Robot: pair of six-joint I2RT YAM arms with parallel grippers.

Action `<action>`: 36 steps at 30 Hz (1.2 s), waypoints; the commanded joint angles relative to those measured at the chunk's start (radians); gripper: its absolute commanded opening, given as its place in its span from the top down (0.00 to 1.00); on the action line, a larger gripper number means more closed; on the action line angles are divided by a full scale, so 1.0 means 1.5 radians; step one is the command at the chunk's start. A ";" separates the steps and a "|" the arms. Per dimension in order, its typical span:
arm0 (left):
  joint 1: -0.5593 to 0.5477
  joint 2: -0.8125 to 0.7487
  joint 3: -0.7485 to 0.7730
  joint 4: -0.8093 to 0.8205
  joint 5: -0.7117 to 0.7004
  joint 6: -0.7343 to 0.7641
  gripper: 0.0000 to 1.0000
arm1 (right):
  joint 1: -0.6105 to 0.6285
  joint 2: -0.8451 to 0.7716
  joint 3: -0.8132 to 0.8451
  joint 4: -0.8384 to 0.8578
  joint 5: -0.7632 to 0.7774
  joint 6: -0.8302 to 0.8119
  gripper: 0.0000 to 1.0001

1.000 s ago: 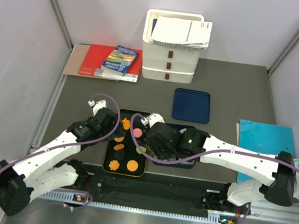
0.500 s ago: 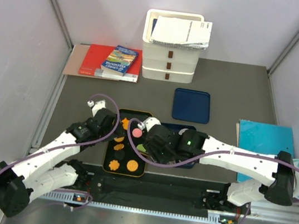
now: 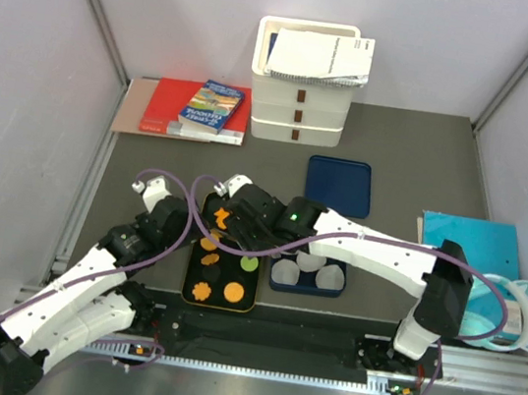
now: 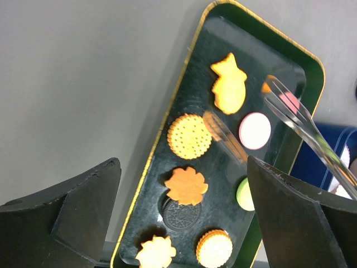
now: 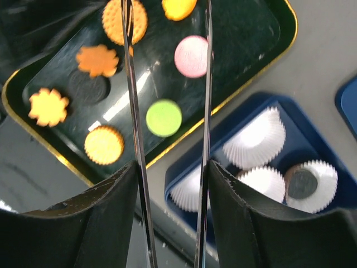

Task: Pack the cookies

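Several cookies lie in a black gold-rimmed tray (image 3: 186, 267): orange ones (image 4: 189, 135), a pink one (image 5: 191, 56), a green one (image 5: 163, 118) and a black one (image 4: 181, 213). My right gripper (image 3: 241, 218) is shut on a pair of thin tongs (image 5: 207, 100). Their open tips (image 4: 211, 118) hover over the far half of the tray with nothing between them. My left gripper (image 4: 182, 167) is open and empty above the tray's left side (image 3: 183, 227). A blue tray (image 5: 290, 114) holds white paper cups (image 5: 254, 139); one cup holds a black cookie (image 5: 303, 184).
A blue lid (image 3: 338, 186) lies behind the blue tray. A white stacked box (image 3: 301, 104) with papers stands at the back. Books (image 3: 192, 110) lie at the back left and a teal folder (image 3: 471, 243) at the right.
My right arm has swung left and away from the blue tray until the tongs are over the black tray. My left arm has drawn back to the left.
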 commanded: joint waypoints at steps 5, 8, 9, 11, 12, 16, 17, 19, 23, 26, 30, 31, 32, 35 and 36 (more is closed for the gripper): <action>-0.004 -0.049 0.011 -0.054 -0.079 -0.049 0.01 | -0.037 0.058 0.051 0.055 -0.015 -0.020 0.52; -0.004 -0.044 0.009 -0.051 -0.077 -0.049 0.01 | -0.038 0.067 0.055 0.057 -0.021 -0.018 0.53; -0.004 -0.042 0.009 -0.049 -0.076 -0.048 0.01 | -0.039 0.071 0.055 0.057 -0.022 -0.018 0.53; -0.004 -0.035 0.009 -0.049 -0.074 -0.046 0.01 | -0.038 0.075 0.054 0.055 -0.024 -0.016 0.55; -0.004 -0.033 0.009 -0.048 -0.073 -0.046 0.01 | -0.038 0.076 0.049 0.056 -0.024 -0.016 0.55; -0.004 -0.029 0.009 -0.045 -0.072 -0.041 0.01 | -0.039 0.073 0.043 0.058 -0.022 -0.014 0.63; -0.003 -0.028 0.009 -0.044 -0.072 -0.040 0.01 | -0.039 0.071 0.042 0.057 -0.020 -0.013 0.66; -0.004 -0.029 0.010 -0.045 -0.073 -0.039 0.01 | -0.038 0.059 0.040 0.053 -0.013 -0.012 0.68; -0.004 -0.030 0.010 -0.043 -0.075 -0.037 0.01 | -0.039 0.016 0.032 0.040 0.003 -0.005 0.70; -0.004 -0.028 0.011 -0.040 -0.076 -0.035 0.01 | -0.039 -0.031 0.025 0.026 0.021 -0.004 0.70; -0.003 -0.023 0.013 -0.039 -0.079 -0.033 0.01 | -0.039 -0.106 0.006 -0.004 0.038 0.008 0.70; -0.004 -0.023 0.012 -0.038 -0.079 -0.032 0.01 | -0.038 -0.120 0.001 -0.011 0.046 0.010 0.70; -0.004 -0.022 0.012 -0.039 -0.079 -0.032 0.01 | -0.038 -0.138 -0.010 -0.018 0.051 0.013 0.70; -0.004 -0.016 0.010 -0.034 -0.078 -0.032 0.01 | -0.038 -0.198 -0.044 -0.050 0.070 0.028 0.70; -0.003 -0.012 0.009 -0.032 -0.076 -0.031 0.01 | -0.038 -0.230 -0.054 -0.059 0.078 0.039 0.70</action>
